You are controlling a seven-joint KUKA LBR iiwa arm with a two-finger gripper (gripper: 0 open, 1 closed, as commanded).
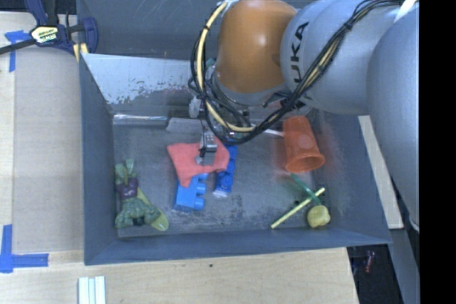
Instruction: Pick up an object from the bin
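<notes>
From above, the claw (208, 150) hung right over the red flat scrap (185, 161) in the middle of the grey bin (96, 153) — wide or narrow, I could not tell. Just beside the scrap, on its near side, lay two blue blocks (191, 196) — to its right an orange cup (301, 146) on its side, well to its left a green and purple toy (134, 201).

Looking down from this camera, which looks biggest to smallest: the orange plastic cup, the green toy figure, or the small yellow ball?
1-2. orange plastic cup and green toy figure: about alike, left unranked.
3. small yellow ball: clearly smallest.
</notes>
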